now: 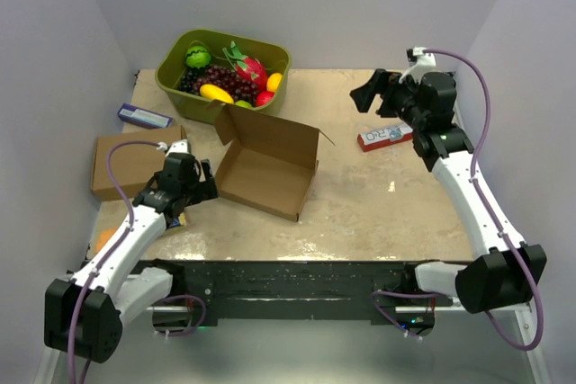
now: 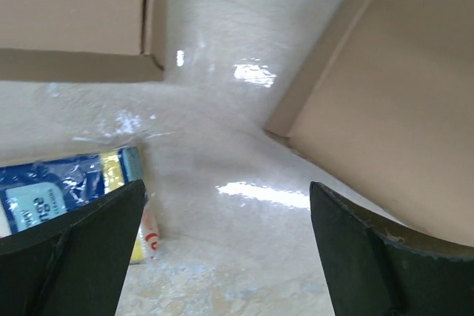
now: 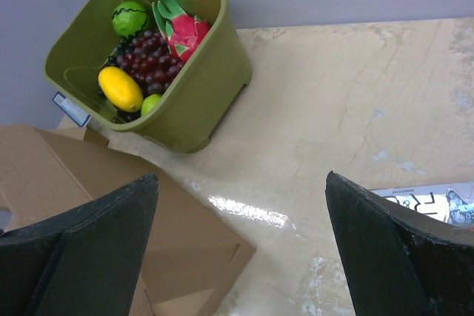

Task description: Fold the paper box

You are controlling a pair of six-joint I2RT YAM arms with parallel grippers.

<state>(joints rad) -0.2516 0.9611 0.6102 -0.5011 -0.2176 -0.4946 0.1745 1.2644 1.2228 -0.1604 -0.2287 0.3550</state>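
Far left: second plain cardboard box [image 1: 126, 164], closed flat, at the desk [image 1: 378, 213] edge. Blue packet [image 1: 144, 116] behind it. My left pincer [image 2: 226, 205] is released, fingers [image 2: 89, 249] spread wide, nothing between them. It hangs low over bare desk in the gap between the two boxes. A blue-and-yellow packet [image 2: 67, 186] lies just beside its left finger.

Paper box [image 1: 270, 164]: left of centre on the desk, just right of my left pincer. Brown, unfolded open, inside facing up. Rear panel tilts up toward the green tub [image 1: 220, 65] of fruit; a small flap sticks out at the back right corner.

Right: red-and-white packet [image 1: 384, 137] flat on the desk. My right pincer [image 1: 369, 96] is raised above it, also released, jaws wide, grasping nothing, well apart from the paper box.
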